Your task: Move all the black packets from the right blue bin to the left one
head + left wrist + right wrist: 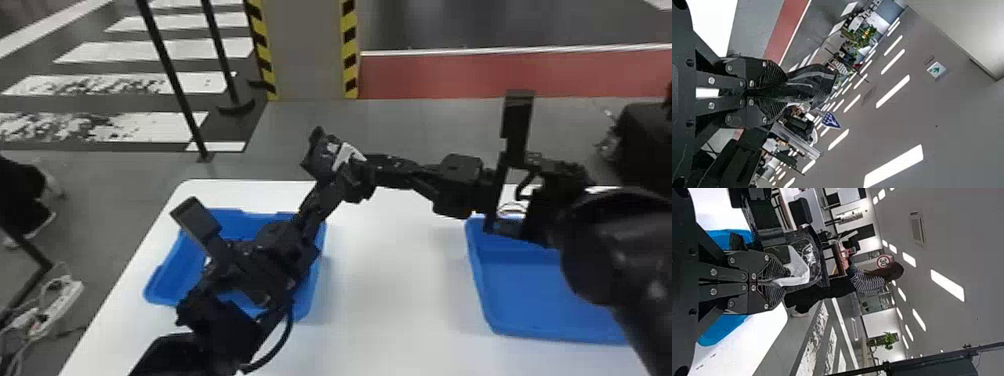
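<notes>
Above the table, between the bins, my left gripper (334, 192) and my right gripper (372, 172) meet in the head view. A black packet (322, 154) with a white patch juts out where they meet. My left gripper (781, 94) is shut on a black packet (815, 80) in the left wrist view. In the right wrist view my right gripper (781, 283) is shut on a glossy black packet (813, 264) with a white part. Whether both hold one packet, I cannot tell. The left blue bin (165, 285) lies partly beneath my left arm; the right blue bin (540, 300) is partly covered by my right arm.
Both bins stand on a white table (400, 300). Off its left edge, a power strip (62, 300) with cables lies low down. Thin black poles (172, 75) and a column with yellow-black stripes (307, 50) stand beyond the table's back edge.
</notes>
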Available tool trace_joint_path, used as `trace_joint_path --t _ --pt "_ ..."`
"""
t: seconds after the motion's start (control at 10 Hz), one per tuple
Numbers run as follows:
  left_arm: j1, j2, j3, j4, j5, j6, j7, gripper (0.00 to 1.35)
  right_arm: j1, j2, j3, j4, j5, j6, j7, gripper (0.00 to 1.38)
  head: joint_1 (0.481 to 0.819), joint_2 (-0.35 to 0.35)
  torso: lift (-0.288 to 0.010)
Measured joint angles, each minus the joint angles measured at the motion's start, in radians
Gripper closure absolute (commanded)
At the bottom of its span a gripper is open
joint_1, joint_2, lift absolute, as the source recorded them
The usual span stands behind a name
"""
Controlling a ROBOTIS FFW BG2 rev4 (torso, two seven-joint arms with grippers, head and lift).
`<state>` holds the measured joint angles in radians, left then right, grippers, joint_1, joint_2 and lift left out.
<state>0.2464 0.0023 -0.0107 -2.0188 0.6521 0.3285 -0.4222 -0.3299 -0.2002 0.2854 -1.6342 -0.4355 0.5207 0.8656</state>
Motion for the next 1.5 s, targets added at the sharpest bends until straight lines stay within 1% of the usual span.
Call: trace_joint_path --t 0.1,0.2,0.3,0.4,0.5,0.6,0.7,0.8,0.9,1.0,1.1,1.2,1.4,1.5 --pt "0.007 -0.002 0.014 0.000 -0.002 -0.029 -0.009 1.22 -0.003 0.004 0.000 0.014 -0.001 -0.008 0.000 1.00 0.648 0.141 -0.110" --pt "0.013 -0.002 0.023 0.000 -0.003 -0.057 0.001 1.22 -0.004 0.004 0.000 0.029 -0.008 -0.018 0.000 0.44 0.646 0.152 -0.110" --pt "0.016 -0.002 0.026 0.001 -0.004 -0.086 0.006 1.22 -0.004 0.005 -0.001 0.049 -0.023 -0.035 0.005 0.03 0.645 0.155 -0.110" --pt "0.017 -0.002 0.027 0.008 -0.005 -0.131 0.018 1.22 -0.001 0.005 -0.005 0.071 -0.049 -0.058 0.016 0.06 0.639 0.162 -0.110" --pt "0.016 -0.002 0.031 0.030 -0.019 -0.210 0.049 1.22 0.017 0.006 -0.027 0.073 -0.057 -0.067 0.020 0.18 0.635 0.174 -0.110" --pt "-0.002 -0.002 0.048 0.102 -0.086 -0.371 0.106 1.22 0.054 0.011 -0.079 0.051 -0.029 -0.061 0.018 0.25 0.630 0.198 -0.110" --pt "-0.046 -0.002 0.081 0.259 -0.186 -0.603 0.144 1.22 0.109 0.026 -0.156 0.037 -0.009 -0.049 0.014 0.28 0.633 0.210 -0.110" --pt "-0.089 -0.002 0.120 0.420 -0.287 -0.785 0.173 1.22 0.164 0.041 -0.220 0.028 -0.008 -0.045 0.006 0.29 0.653 0.226 -0.110" --pt "-0.105 -0.002 0.167 0.504 -0.429 -0.866 0.229 1.22 0.207 0.045 -0.255 0.005 -0.009 -0.033 -0.011 0.29 0.677 0.238 -0.110" --pt "-0.099 -0.002 0.202 0.527 -0.555 -0.883 0.266 1.22 0.237 0.041 -0.266 -0.018 -0.020 -0.021 -0.031 0.29 0.695 0.243 -0.110" --pt "-0.087 -0.002 0.221 0.534 -0.631 -0.881 0.280 1.22 0.255 0.038 -0.268 -0.031 -0.031 -0.017 -0.042 0.29 0.695 0.246 -0.110" --pt "-0.083 -0.002 0.228 0.537 -0.667 -0.869 0.281 1.11 0.261 0.038 -0.268 -0.035 -0.034 -0.017 -0.044 0.29 0.695 0.245 -0.110" --pt "-0.091 -0.002 0.207 0.538 -0.657 -0.798 0.255 0.28 0.261 0.038 -0.269 -0.031 -0.030 -0.017 -0.043 0.29 0.695 0.230 -0.110" --pt "-0.093 -0.002 0.193 0.538 -0.649 -0.789 0.252 0.03 0.261 0.038 -0.269 -0.027 -0.027 -0.017 -0.043 0.29 0.695 0.220 -0.110"
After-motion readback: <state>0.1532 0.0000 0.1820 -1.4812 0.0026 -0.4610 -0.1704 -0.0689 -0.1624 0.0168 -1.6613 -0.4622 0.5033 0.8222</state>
